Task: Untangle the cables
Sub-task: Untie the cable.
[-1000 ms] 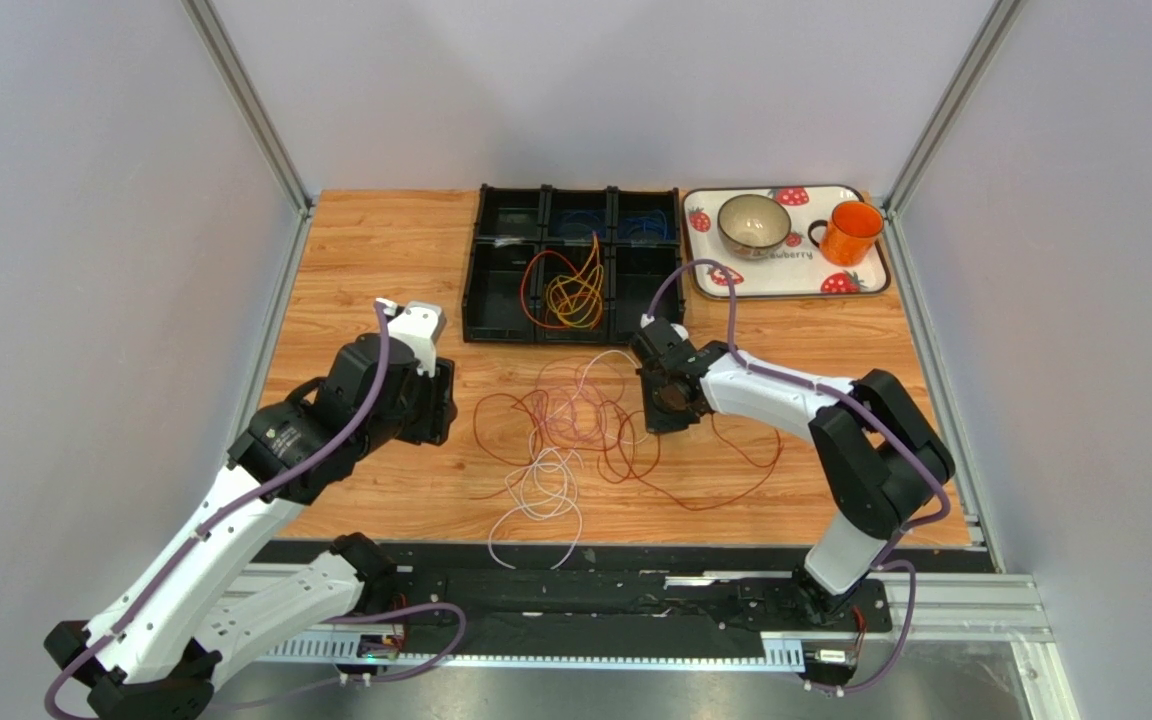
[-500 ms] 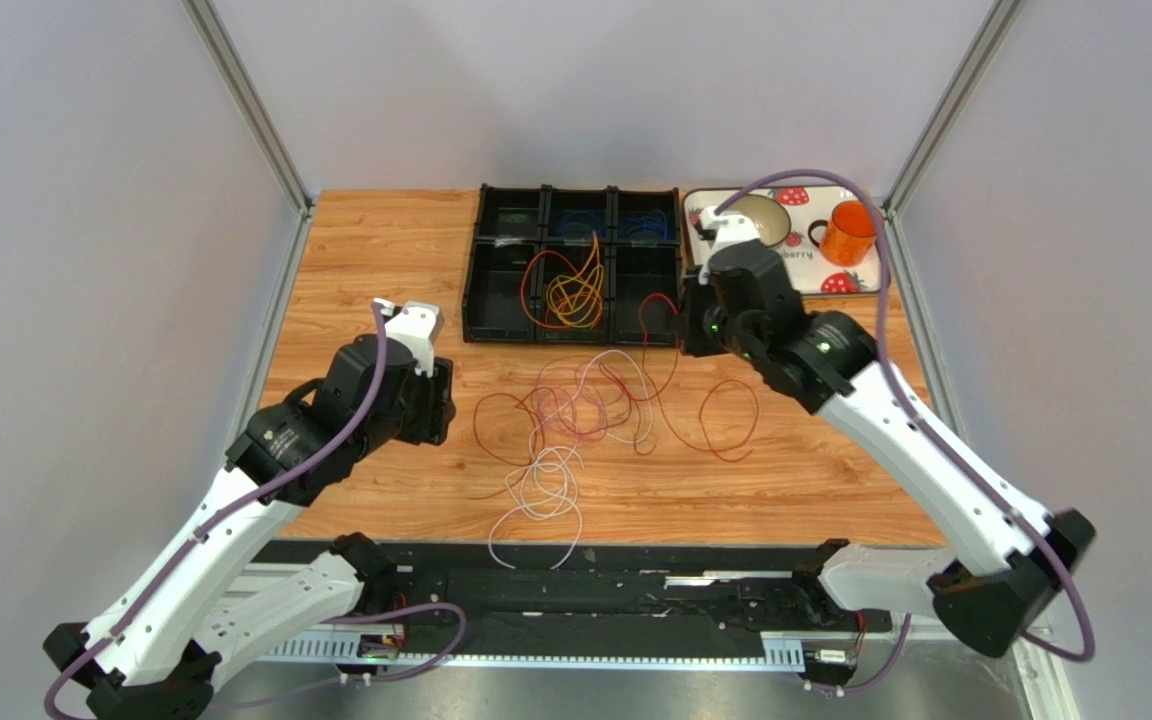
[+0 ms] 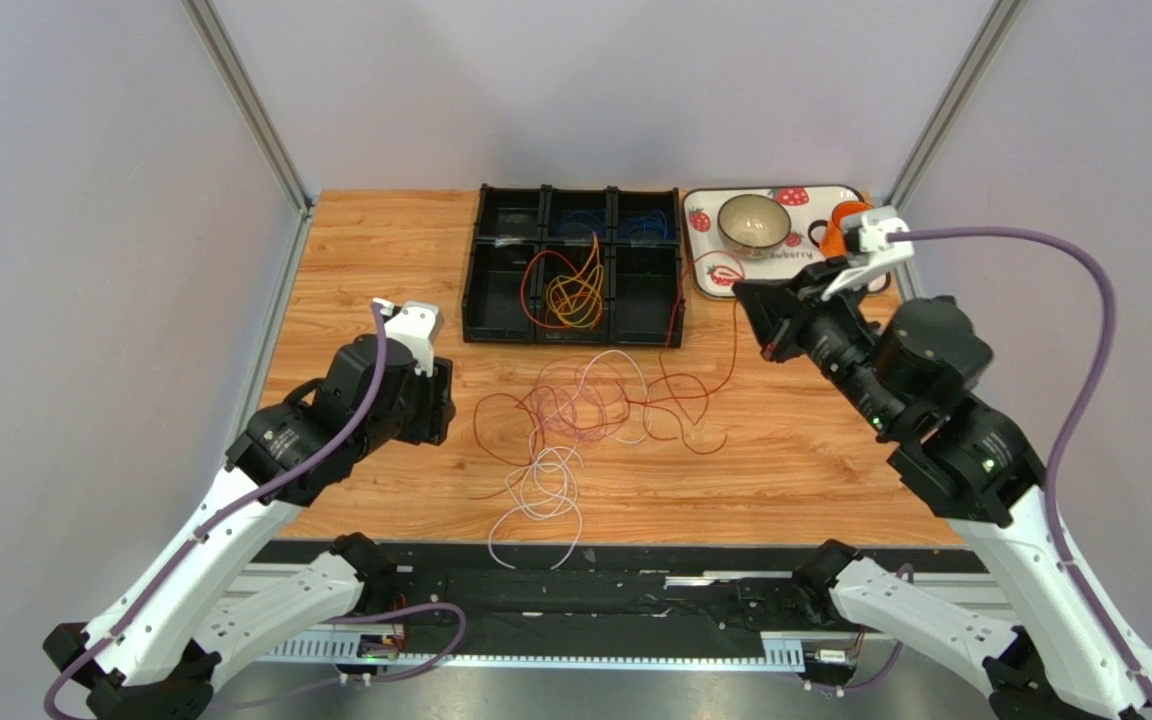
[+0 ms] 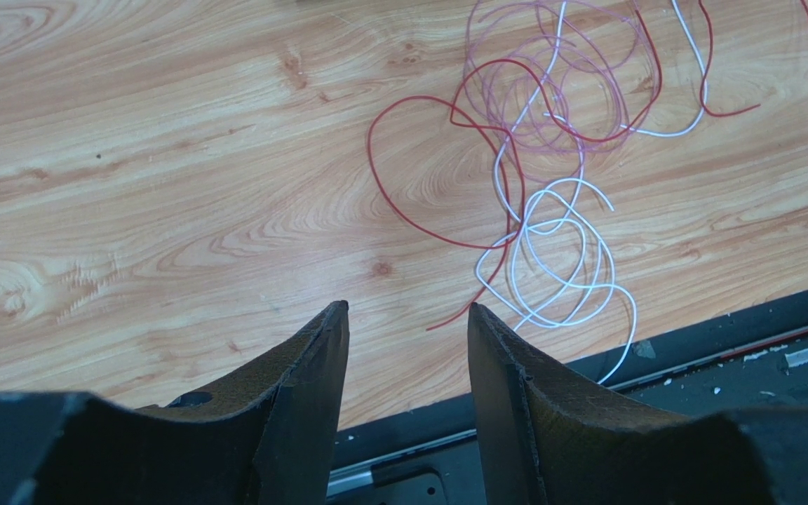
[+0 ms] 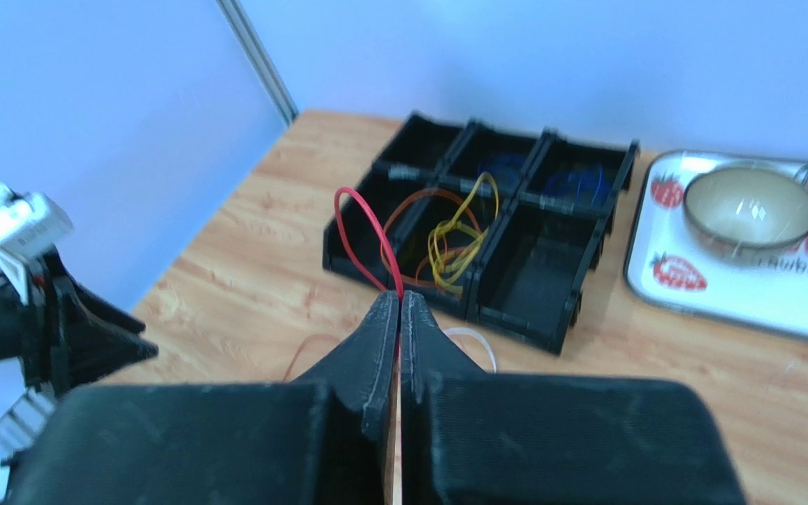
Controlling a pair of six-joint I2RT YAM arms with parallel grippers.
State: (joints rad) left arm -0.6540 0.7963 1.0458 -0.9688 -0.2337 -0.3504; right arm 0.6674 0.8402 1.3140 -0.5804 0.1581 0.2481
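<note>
Since a second ago the right arm has lifted off the tangle and swung out past the right end of the black organizer, drawing one red cable up with it. The other cables, red, pink and white, lie looped together on the wooden table just in front of the organizer; orange and yellow ones sit in its near middle compartment. The right gripper is pinched tight on the red cable. The left gripper hangs left of the tangle, jaws partly apart and holding nothing.
</note>
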